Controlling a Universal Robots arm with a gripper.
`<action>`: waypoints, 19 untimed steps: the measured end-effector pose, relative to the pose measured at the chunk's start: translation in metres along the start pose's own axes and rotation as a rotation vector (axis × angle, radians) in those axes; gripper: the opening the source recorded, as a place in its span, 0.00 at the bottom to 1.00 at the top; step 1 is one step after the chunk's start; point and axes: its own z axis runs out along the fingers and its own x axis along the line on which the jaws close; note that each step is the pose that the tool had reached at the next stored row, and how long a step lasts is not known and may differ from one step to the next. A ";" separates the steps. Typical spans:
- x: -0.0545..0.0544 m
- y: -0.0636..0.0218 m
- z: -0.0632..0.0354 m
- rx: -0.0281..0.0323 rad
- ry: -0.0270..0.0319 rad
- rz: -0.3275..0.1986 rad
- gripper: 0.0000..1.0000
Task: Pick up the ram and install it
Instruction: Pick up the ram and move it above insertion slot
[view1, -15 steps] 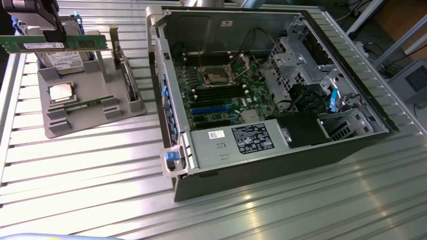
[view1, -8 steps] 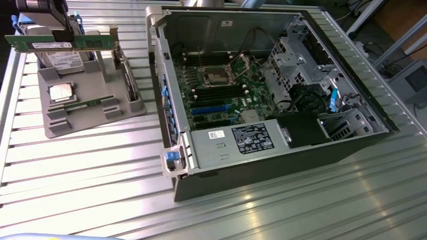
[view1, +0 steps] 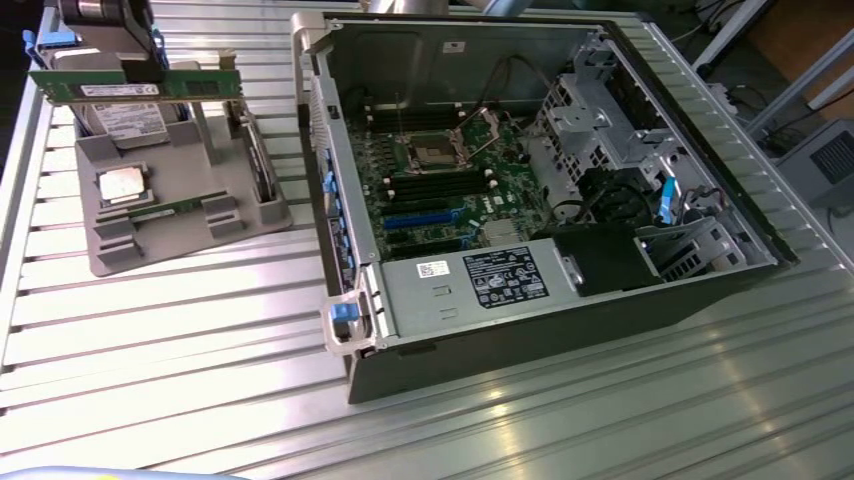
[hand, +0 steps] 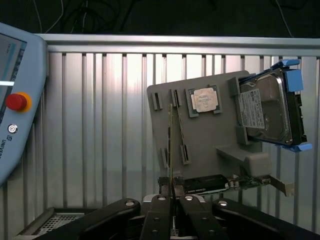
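The ram (view1: 134, 85), a slim green stick with black chips, hangs level in the air above the grey holder tray (view1: 260, 215) at the exterior view's upper left. My gripper (view1: 140, 70) is shut on its top edge. In the wrist view the ram (hand: 171, 140) shows edge-on as a thin strip running out from between my shut gripper (hand: 172, 197). A second green stick (view1: 171, 208) lies on the tray. The open computer case (view1: 694, 280) lies to the exterior view's right, its motherboard (view1: 454, 200) with dark memory slots facing up.
The tray also carries a square silver CPU chip (view1: 123, 185) (hand: 204, 99), a hard drive (hand: 265, 107) with a white label and blue rails, and a card (hand: 210, 182) at its edge. A teach pendant (hand: 15, 100) with a red button lies on the ribbed metal table (view1: 200, 340).
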 end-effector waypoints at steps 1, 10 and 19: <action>0.000 -0.0011 -0.0001 -0.0005 0.0000 0.000 0.13; 0.000 -0.0147 -0.0008 -0.0067 -0.0001 0.000 0.13; 0.000 -0.0288 -0.0016 -0.0137 -0.0001 0.000 0.13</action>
